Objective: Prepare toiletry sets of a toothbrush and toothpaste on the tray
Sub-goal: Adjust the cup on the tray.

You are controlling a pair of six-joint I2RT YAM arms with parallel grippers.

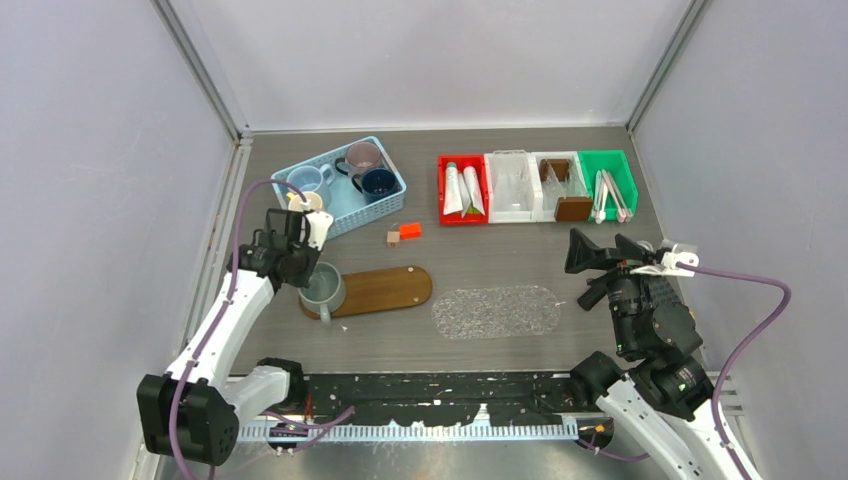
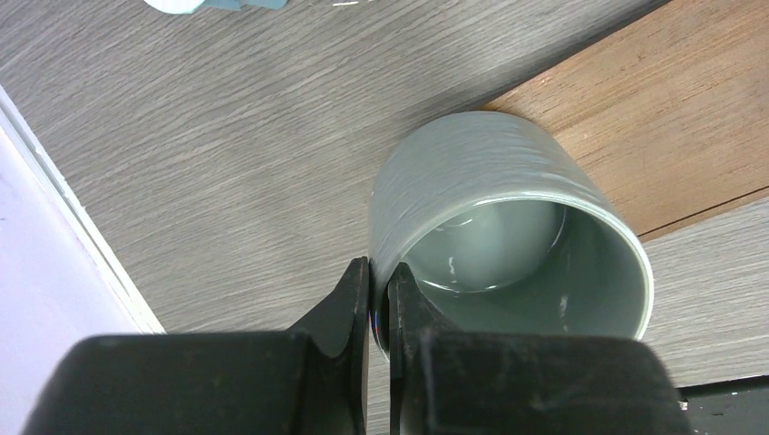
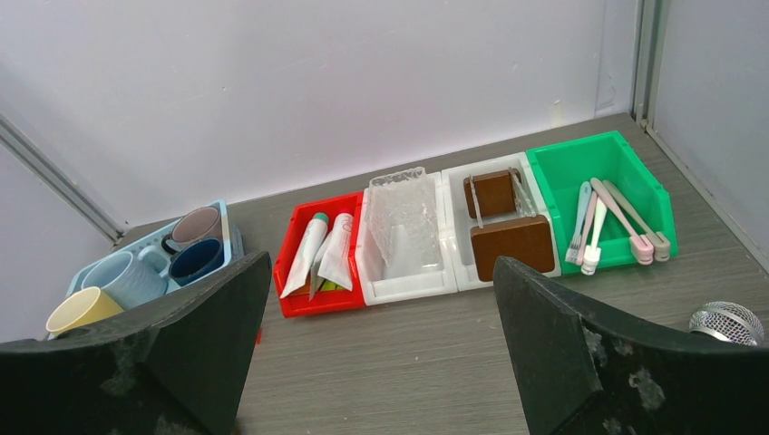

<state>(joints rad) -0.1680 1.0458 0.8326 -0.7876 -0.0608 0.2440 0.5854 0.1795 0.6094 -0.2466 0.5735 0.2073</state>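
A grey-green mug (image 1: 323, 288) (image 2: 490, 181) is at the left end of the wooden tray (image 1: 385, 290) (image 2: 671, 118). My left gripper (image 1: 305, 262) (image 2: 379, 299) is shut on the mug's wall, one finger inside the rim and one outside. White toothpaste tubes (image 1: 462, 188) (image 3: 322, 254) lie in a red bin. Toothbrushes (image 1: 610, 195) (image 3: 612, 217) lie in a green bin. My right gripper (image 1: 607, 250) (image 3: 379, 272) hangs open over the table in front of the bins, with nothing between its fingers.
A blue basket (image 1: 340, 215) (image 3: 227, 217) at the back left holds several more mugs. Two white bins (image 1: 510, 185) with clear packaging and brown blocks stand between the red and green bins. A clear oval tray (image 1: 497, 312) lies mid-table. Small orange and brown blocks (image 1: 403, 233) sit behind the wooden tray.
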